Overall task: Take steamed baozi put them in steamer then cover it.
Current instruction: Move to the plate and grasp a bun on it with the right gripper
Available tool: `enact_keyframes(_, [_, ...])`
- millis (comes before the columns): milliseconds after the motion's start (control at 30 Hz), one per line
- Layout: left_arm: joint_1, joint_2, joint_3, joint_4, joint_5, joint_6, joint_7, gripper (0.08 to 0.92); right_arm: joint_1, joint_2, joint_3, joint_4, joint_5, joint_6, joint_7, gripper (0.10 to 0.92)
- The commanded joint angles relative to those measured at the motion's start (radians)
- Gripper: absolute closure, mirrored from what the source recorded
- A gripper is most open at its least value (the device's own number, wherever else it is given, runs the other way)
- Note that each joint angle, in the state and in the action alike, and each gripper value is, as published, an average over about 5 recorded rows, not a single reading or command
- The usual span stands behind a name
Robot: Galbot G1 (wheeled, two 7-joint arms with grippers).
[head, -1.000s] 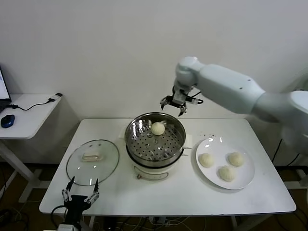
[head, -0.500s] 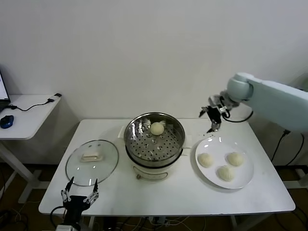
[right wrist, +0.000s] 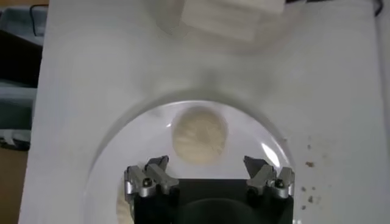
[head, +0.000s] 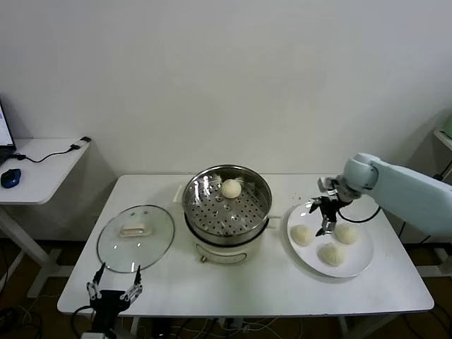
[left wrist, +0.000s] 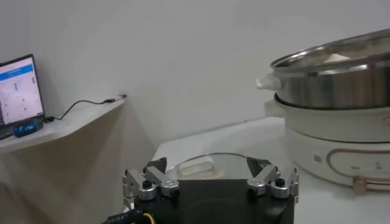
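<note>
White tabletop (head: 268,282) carries, from left to right, the glass lid (head: 135,237), the steamer (head: 227,212) with one baozi (head: 231,188) on its tray, and a plate (head: 357,265) with three more. Since a second ago the right gripper (head: 325,216) has swung from behind the steamer down over the plate, jaws spread and empty above a bun (right wrist: 199,134). At the table's near left edge, the left gripper (head: 113,292) waits, released.

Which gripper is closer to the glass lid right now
Left. The left gripper sits just in front of the lid; the right gripper is across the table, over the plate.
</note>
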Motion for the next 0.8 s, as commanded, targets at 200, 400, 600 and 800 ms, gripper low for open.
enact_keyframes(200, [0.003,0.0,0.0,0.004,0.014,0.002,-0.003,0.177,-0.134,0.099,0.104,-0.139,-0.053,0.0,-0.004,0.203])
enact_keyframes(400, [0.008,-0.002,0.0,0.007,0.017,-0.002,-0.004,0.177,-0.133,0.126,0.112,-0.176,-0.063,0.014,-0.006,0.203])
enact_keyframes(600, [0.008,-0.001,0.002,0.011,0.022,-0.004,-0.004,0.177,-0.128,0.14,0.119,-0.194,-0.06,0.02,-0.012,0.203])
enact_keyframes(800, [0.01,0.0,0.005,0.008,0.029,-0.006,-0.004,0.177,-0.122,0.146,0.128,-0.2,-0.058,0.025,-0.026,0.256])
